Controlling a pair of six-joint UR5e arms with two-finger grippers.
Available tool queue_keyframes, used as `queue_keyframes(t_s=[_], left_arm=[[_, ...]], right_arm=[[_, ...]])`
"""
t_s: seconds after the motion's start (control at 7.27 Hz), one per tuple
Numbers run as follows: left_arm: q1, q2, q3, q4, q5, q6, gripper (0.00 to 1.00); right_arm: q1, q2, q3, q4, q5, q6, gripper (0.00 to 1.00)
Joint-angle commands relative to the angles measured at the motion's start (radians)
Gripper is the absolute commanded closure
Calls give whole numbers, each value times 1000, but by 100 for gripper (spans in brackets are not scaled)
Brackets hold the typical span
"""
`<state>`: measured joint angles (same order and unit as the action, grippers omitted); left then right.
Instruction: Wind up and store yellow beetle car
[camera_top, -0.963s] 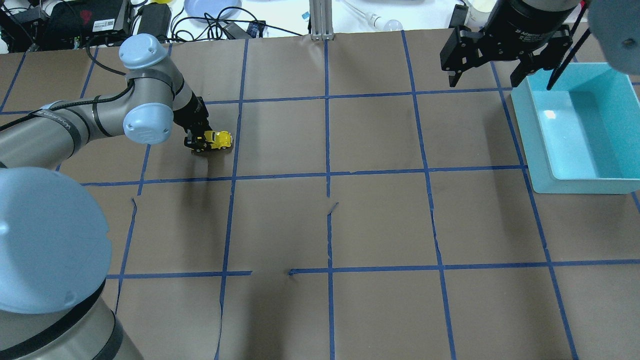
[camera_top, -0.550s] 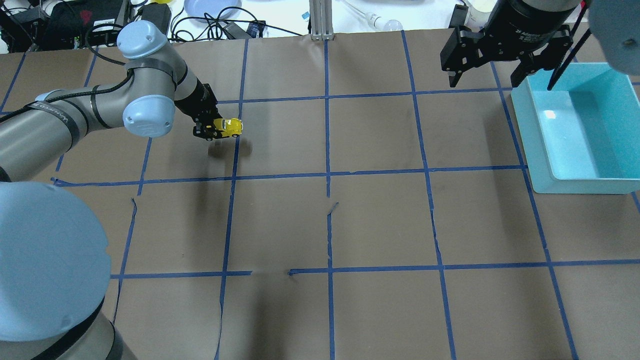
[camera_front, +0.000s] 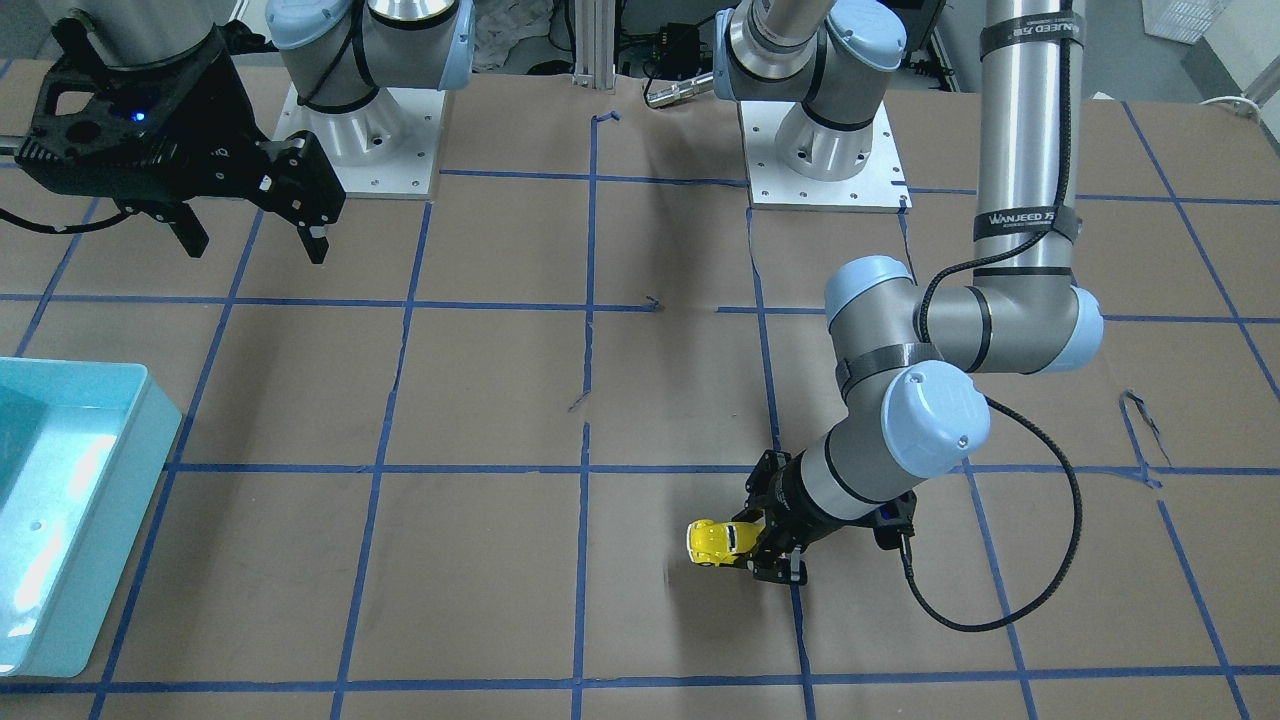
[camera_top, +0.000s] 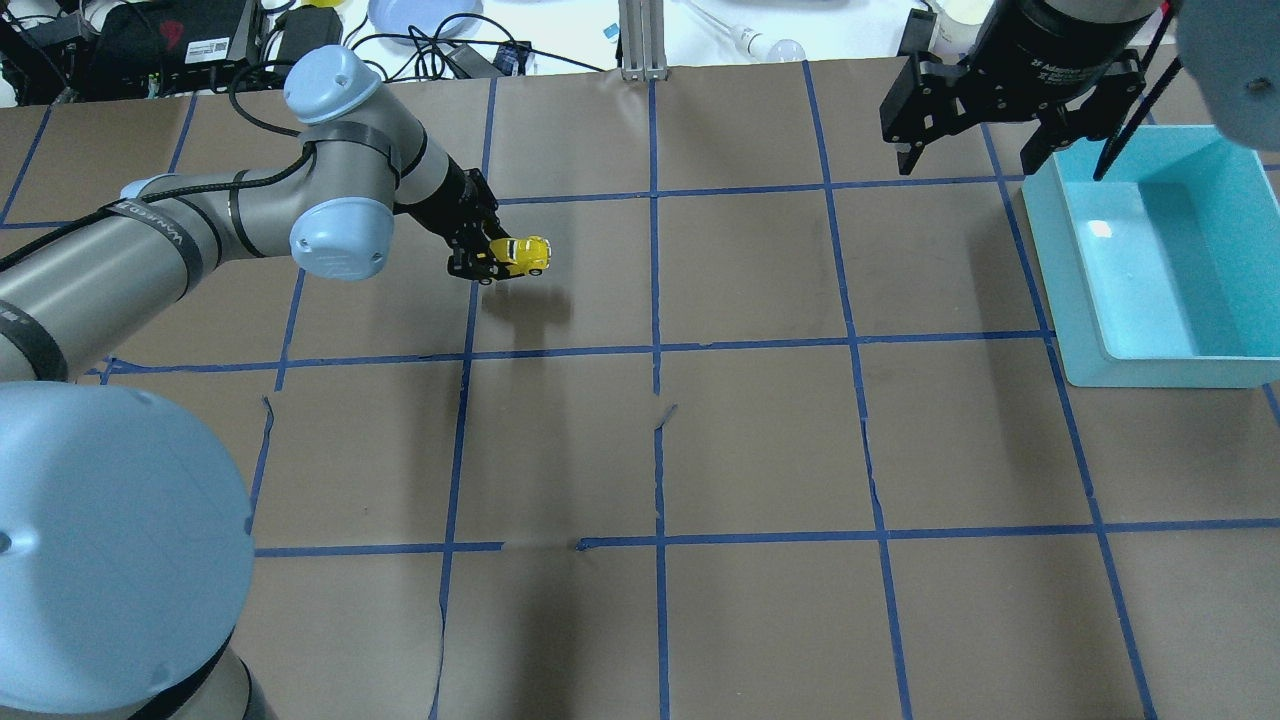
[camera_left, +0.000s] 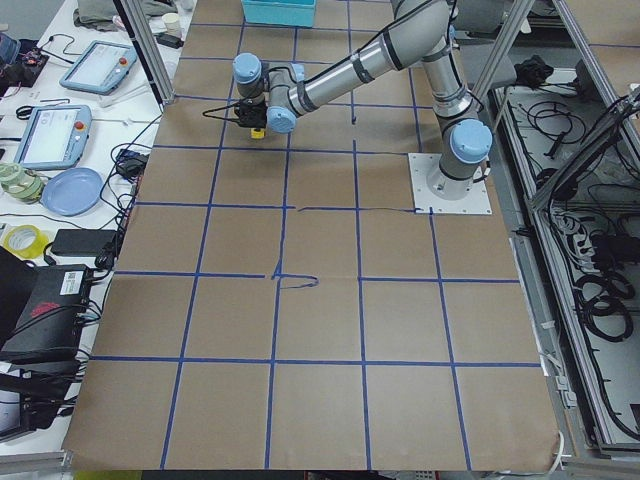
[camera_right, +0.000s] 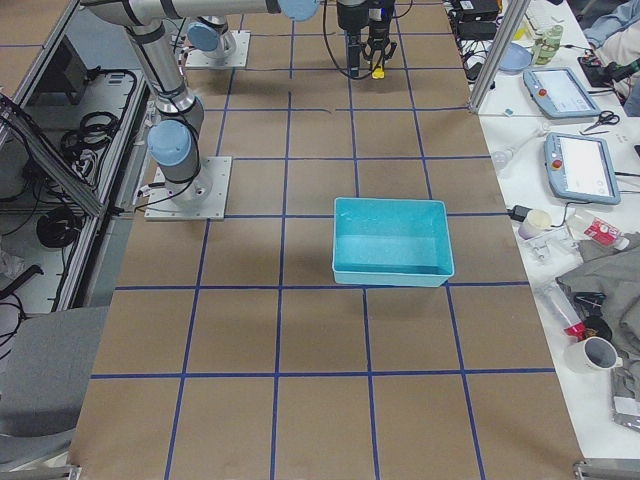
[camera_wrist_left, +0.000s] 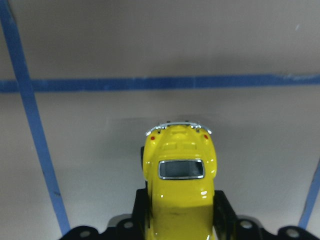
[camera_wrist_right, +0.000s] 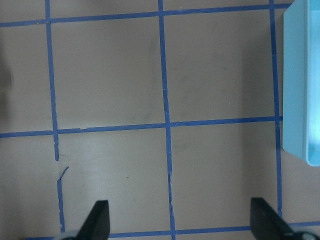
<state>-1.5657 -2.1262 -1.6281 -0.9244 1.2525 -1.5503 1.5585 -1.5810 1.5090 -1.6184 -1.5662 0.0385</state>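
The yellow beetle car (camera_top: 520, 255) is tiny, with dark windows. My left gripper (camera_top: 480, 262) is shut on its sides and holds it above the brown paper, its shadow below it. The car also shows in the front view (camera_front: 718, 541), in the left wrist view (camera_wrist_left: 180, 190), and small in the left view (camera_left: 257, 131). My right gripper (camera_top: 985, 152) is open and empty, high at the far right beside the teal bin (camera_top: 1150, 372). In the right wrist view its fingertips (camera_wrist_right: 100, 220) stand wide apart over bare paper.
The teal bin (camera_front: 110, 520) is an open rectangular box, also seen in the right view (camera_right: 390, 274). Blue tape lines grid the brown paper. Cables, a blue plate (camera_top: 420, 15) and electronics lie beyond the table's far edge.
My left gripper has lifted the car off the paper and carried it to the right and a little farther away. The right arm has not moved.
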Motion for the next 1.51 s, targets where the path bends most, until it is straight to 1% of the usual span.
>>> queue_keyframes(t_s=[0.0,0.14,0.28,0.55,1.38], left_arm=[[-2,-24,-1,-1,-5,6,100],[3,-35,7,-1,27,10,100],[7,-43,8,-1,95,27,100],[15,-47,11,1,105,27,100],[107,-40,20,-1,102,30,100]], right_arm=[[0,-2,0,0,0,0,0],[-1,-4,0,0,0,0,0],[-1,-4,0,0,-1,0,0],[-1,-5,0,0,-1,0,0],[-1,-11,4,0,-1,0,0]])
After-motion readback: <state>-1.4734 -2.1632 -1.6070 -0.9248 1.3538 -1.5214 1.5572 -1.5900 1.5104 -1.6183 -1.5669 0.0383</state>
